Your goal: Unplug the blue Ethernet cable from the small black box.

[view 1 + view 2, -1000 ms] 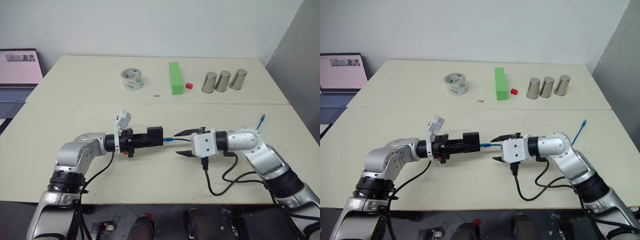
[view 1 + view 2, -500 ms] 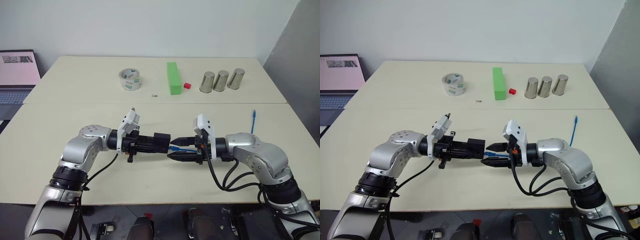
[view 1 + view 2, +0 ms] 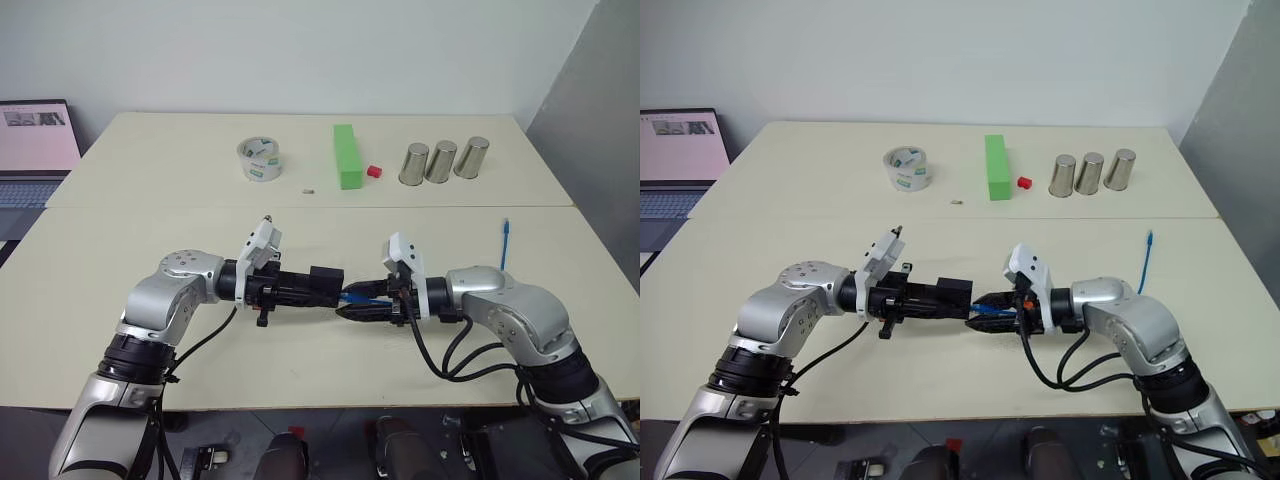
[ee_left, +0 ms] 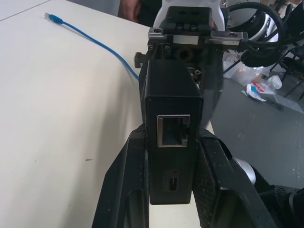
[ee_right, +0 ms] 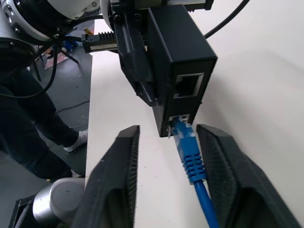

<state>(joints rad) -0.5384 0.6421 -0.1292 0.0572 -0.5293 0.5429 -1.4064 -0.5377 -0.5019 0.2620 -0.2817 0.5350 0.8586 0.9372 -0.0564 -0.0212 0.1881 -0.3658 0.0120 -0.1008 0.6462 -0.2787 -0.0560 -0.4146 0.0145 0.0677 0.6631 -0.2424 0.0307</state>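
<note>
You have the box [image 3: 325, 281] in your left hand [image 3: 312, 288], cable [image 5: 191, 156] plugged into its right side between your right hand's fingers [image 5: 222, 164]; tape [image 3: 260, 160], block [image 3: 346, 155], cups [image 3: 438, 161] behind

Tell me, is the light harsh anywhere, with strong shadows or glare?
Left eye view: soft, even light, with only faint shadows on the cream table under the arms and pale highlights on the three shiny metal cups. Right wrist view: the small matte black box stays dark and glare-free, and the bright blue Ethernet cable is well lit.
</note>
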